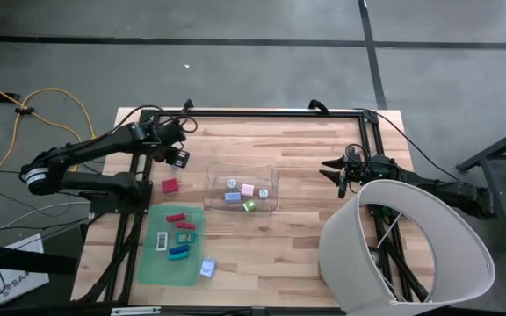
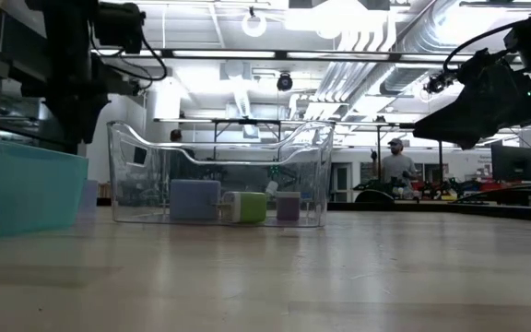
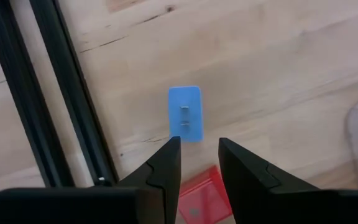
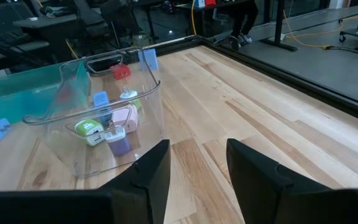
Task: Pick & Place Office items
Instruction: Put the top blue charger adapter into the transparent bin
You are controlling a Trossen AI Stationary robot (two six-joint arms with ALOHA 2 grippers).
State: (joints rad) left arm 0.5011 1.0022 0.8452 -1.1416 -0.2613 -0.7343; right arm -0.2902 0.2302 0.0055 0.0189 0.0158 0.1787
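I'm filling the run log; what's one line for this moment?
left tool: open, empty, above blue piece | right tool: open, idle, facing bin | bin: several pieces inside

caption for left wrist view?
Left gripper, fingers slightly apart and empty, above small blue rectangular piece on wooden table.

— Where is everything sitting?
— The clear bin (image 1: 241, 189) is sitting mid-table, holding five small office items (image 1: 247, 190). The mat (image 1: 152, 263) is lying to its left (nearer the front edge), carrying several more.
— And the lampshade-like cylinder (image 1: 411, 250)?
— It is lying at the front right.
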